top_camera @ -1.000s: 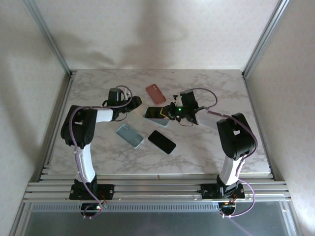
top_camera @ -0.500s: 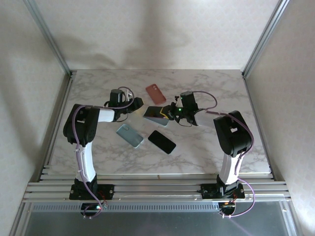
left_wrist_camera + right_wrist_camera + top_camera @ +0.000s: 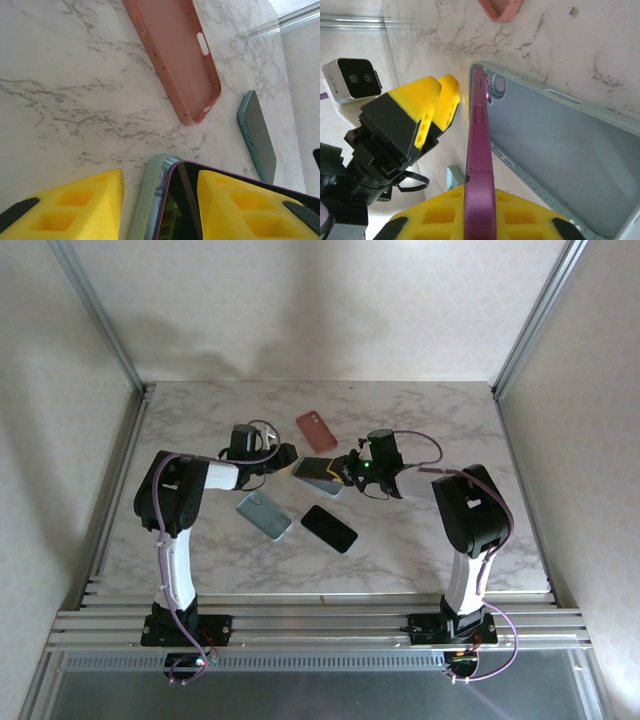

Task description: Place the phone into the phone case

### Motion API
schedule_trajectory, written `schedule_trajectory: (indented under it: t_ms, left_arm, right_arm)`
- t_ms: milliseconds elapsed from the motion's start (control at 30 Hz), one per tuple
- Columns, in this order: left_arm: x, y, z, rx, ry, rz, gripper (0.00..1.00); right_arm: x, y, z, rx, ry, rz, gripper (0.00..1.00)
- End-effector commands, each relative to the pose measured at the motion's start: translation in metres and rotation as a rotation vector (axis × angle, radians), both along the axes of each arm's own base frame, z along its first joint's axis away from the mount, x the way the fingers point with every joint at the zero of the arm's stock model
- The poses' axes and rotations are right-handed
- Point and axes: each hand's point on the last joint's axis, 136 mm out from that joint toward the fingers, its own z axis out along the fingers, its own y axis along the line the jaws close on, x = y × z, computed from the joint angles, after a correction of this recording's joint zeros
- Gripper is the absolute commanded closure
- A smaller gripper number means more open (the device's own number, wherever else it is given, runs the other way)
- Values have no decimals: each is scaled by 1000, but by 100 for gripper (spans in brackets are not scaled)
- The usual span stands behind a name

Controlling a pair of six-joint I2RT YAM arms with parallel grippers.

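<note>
A light blue-grey phone case [image 3: 328, 485] lies open side up mid-table. My right gripper [image 3: 345, 470] is shut on the phone [image 3: 316, 468], a dark-screened one with a purple edge, and holds it tilted over the case. In the right wrist view the phone [image 3: 479, 150] stands on edge between my right gripper's [image 3: 481, 195] yellow fingers, its far corner at the case's [image 3: 555, 145] camera-hole end. My left gripper [image 3: 285, 456] is open at that end. In the left wrist view my left gripper [image 3: 159, 182] straddles the case corner [image 3: 147, 200] and the phone corner [image 3: 185, 200].
A pink case [image 3: 316, 430] lies just behind, open side up [image 3: 175, 55]. A teal-cased phone [image 3: 264, 516] and a bare black phone [image 3: 329, 528] lie nearer the arm bases. The teal one [image 3: 257, 135] is close to my left gripper.
My left gripper has slid right up to the case's end. My right gripper has stayed about where it was, still holding the phone over the case.
</note>
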Motion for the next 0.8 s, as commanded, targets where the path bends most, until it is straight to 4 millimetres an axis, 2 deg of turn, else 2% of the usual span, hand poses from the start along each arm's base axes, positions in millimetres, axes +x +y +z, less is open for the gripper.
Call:
schedule_trajectory:
  t_ms: [0, 333, 767]
  left_arm:
    - [-1, -12, -1, 3, -20, -44, 58]
    - [-5, -15, -9, -1, -4, -48, 58]
    - [-21, -26, -23, -16, 31, -72, 58]
  right_arm:
    - [5, -1, 1, 17, -16, -19, 100]
    - [4, -3, -8, 10, 10, -38, 100]
    - [5, -2, -18, 7, 32, -50, 100]
